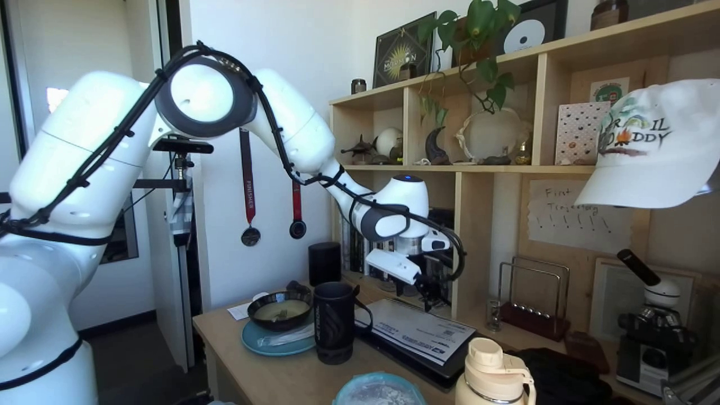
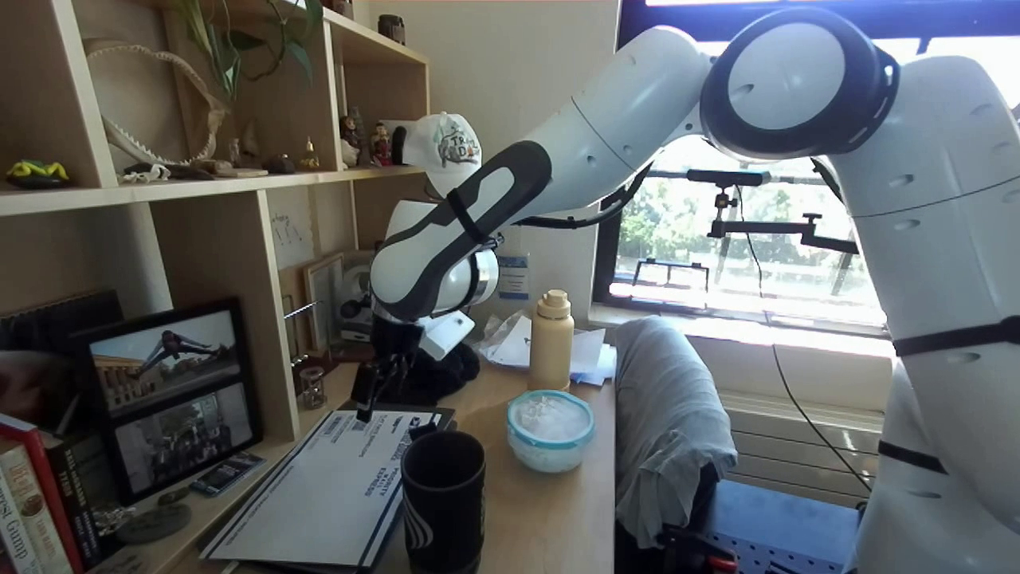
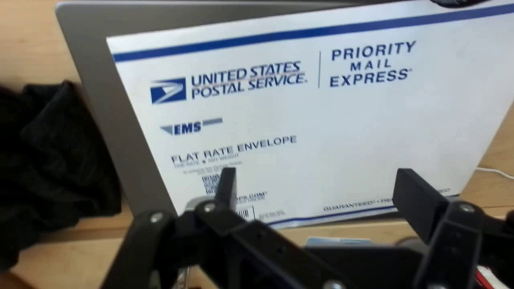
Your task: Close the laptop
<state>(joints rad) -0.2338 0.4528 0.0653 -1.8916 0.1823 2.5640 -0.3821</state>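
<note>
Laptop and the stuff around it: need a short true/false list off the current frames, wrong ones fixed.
1. A white mailing envelope lies on the laptop. True.
2. The laptop stands open with its screen showing. False: it looks shut, and no screen is in sight.
3. The fingers are spread apart. True.
4. The black mug lies on its side. False: it stands upright.
5. The envelope hides the laptop completely. False: some of the laptop shows beside it in the wrist view.
6. The drinking bottle is upright. True.
</note>
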